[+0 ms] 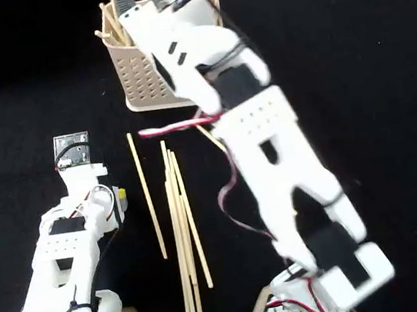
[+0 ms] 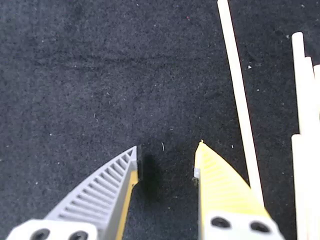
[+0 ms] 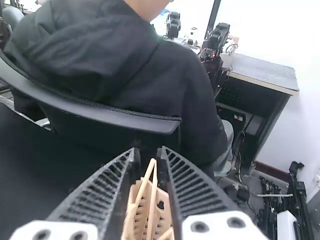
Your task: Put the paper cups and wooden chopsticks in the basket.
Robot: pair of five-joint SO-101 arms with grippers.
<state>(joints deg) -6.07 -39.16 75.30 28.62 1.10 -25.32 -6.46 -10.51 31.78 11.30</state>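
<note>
Wooden chopsticks (image 1: pixel 180 222) lie mostly loose on the black cloth (image 1: pixel 372 102). A tight bundle sits roughly side by side between the two arms, and a single chopstick (image 1: pixel 146 196) lies just beside it, nearer the left arm. One more pokes out from under the right arm near the basket (image 1: pixel 139 76). The basket stands at the far edge of the table, and a few chopsticks (image 1: pixel 111 26) already stand upright in its corner. The right arm stretches over the basket and covers most of its opening, so what else is inside cannot be told.

The task looks partly done: some sticks are in, and most of the pile is left to pick up.

The right gripper (image 3: pixel 147 150) hangs above the basket with its jaws parted narrowly. A chopstick (image 3: pixel 141 192) shows in the gap, with the basket rim below. The gap looks wider than the stick, so it is likely not pinched, though that is not certain.

The left gripper (image 2: pixel 168 150) sits low over bare cloth with its jaws about half open, holding nothing. The single chopstick is just beside its yellow finger (image 2: pixel 220 190).

The surface is dark, fuzzy fabric with lint specks. Beyond the table are a black chair (image 3: pixel 100 114), a desk (image 3: pixel 260 75) with gear on it, a white wall and cables on the floor.
</note>
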